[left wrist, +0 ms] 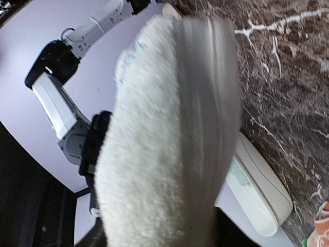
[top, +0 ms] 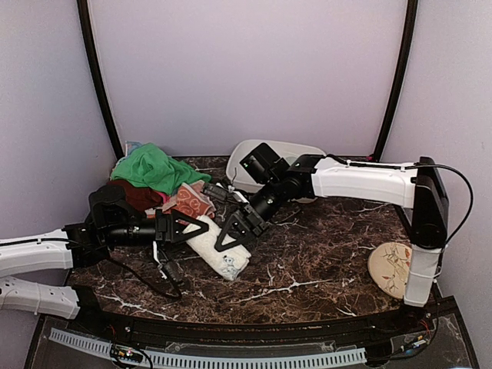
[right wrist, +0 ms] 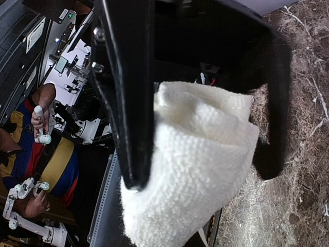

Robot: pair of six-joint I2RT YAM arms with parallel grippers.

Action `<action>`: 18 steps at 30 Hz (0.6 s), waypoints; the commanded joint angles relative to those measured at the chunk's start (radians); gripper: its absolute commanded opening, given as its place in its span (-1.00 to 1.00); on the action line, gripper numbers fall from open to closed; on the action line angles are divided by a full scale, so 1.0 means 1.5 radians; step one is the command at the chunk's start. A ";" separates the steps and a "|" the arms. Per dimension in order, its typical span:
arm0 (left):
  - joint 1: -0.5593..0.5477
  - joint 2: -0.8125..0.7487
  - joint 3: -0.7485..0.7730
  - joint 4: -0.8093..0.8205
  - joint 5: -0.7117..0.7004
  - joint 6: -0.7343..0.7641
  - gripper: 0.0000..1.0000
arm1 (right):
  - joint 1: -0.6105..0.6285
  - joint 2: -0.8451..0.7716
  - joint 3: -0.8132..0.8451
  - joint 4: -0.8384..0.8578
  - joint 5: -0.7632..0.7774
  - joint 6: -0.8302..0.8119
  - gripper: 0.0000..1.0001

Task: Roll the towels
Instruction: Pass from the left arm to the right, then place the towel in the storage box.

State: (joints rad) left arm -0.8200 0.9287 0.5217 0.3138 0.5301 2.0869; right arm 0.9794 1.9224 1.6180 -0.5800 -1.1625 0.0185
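The cream-white towel is held as a thick roll above the marble table, between my two grippers. My left gripper is at its left end; in the left wrist view the towel fills the frame and hides the fingers. My right gripper is at its upper right end; in the right wrist view the towel sits pinched between both black fingers. The bright green towel and the orange swirl towel lie piled at the back left. The sage-green towel shows as a pale patch in the white basin in the left wrist view.
A dark red cloth lies under the pile. The white plastic basin stands at the back centre, behind my right arm, and shows in the left wrist view. A round floral plate lies at the right edge.
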 commanded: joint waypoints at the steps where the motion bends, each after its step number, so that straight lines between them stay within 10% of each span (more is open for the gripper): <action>1: 0.015 0.058 0.015 0.104 -0.175 0.041 0.98 | -0.032 -0.059 -0.029 0.053 0.053 0.023 -1.00; 18: 0.215 0.158 0.183 -0.242 -0.351 -0.345 0.98 | -0.300 0.149 0.375 -0.158 0.912 -0.199 -1.00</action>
State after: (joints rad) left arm -0.5289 1.1610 0.7757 0.0761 0.0372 1.6863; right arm 0.5556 2.0678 2.0354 -0.8005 -0.2523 -0.1856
